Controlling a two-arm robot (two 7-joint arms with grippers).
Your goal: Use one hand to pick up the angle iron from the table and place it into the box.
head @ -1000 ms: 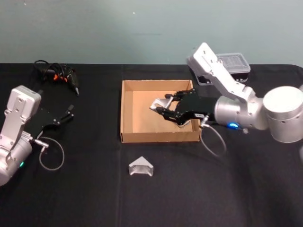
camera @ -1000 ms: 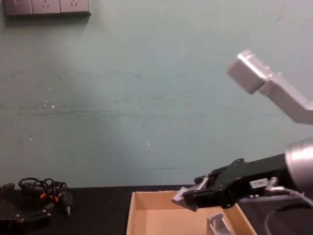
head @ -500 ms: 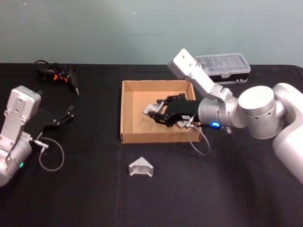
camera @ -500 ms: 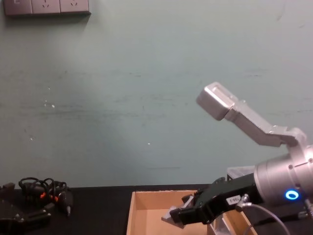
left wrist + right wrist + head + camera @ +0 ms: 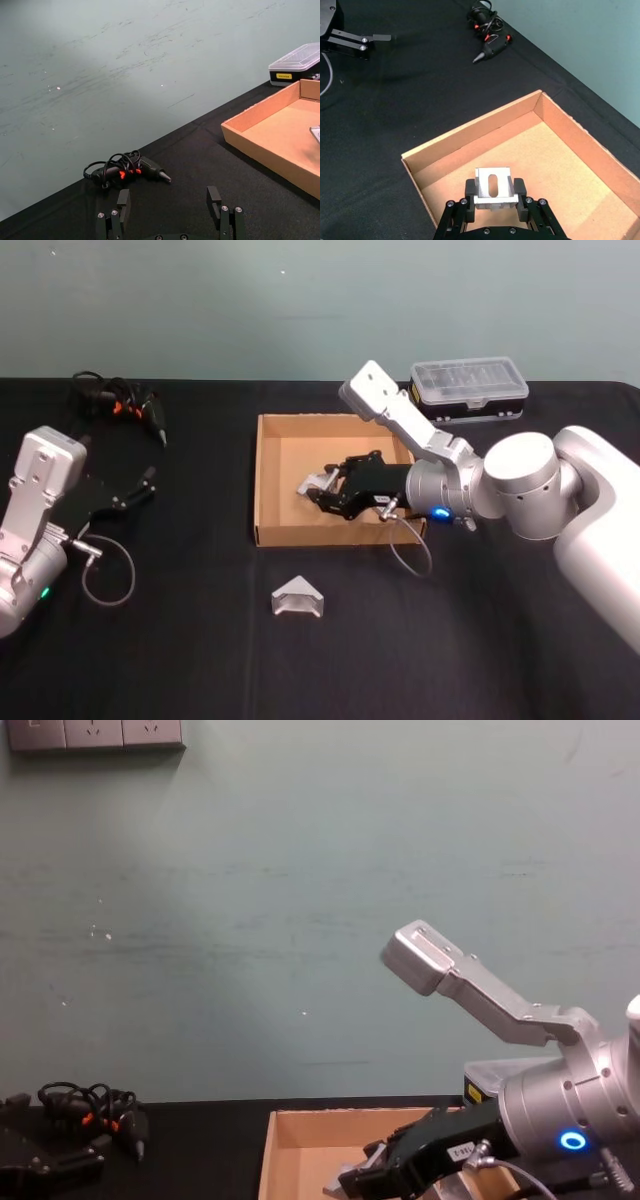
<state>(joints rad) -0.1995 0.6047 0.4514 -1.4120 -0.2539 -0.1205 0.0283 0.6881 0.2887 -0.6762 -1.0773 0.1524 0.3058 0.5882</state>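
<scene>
Head view, from the left: the left end effector (image 5: 137, 489) lies parked near the tabletop's (image 5: 200, 650) left edge, fingers spread apart with nothing between them, well away from the work, likely so the other arm can do the job alone. Behind it, near the back edge, a corded hand tool (image 5: 138, 406) sits in a tangle of cable, apart from everything else. In the middle stands the box (image 5: 266, 480), open-topped and shallow, so it can be reached straight from above. A second angle iron (image 5: 298, 595) rests on the tabletop just in front of the box, untouched. The right end effector (image 5: 330, 490) reaches in from the right across the box's near right corner, clamped on the angle iron (image 5: 492, 192), with a finger on each side of the slotted face. The piece hangs over the box floor towards the front wall; whether it touches the floor I cannot tell. Held low and inside the walls, it should land flat when let go, so the placing looks nearly done. A black case with a clear lid (image 5: 468, 388) stands behind the box to the right. The surface is matte black cloth; behind it is a plain pale green wall with scuffs, and wall sockets (image 5: 95, 734) high up.
</scene>
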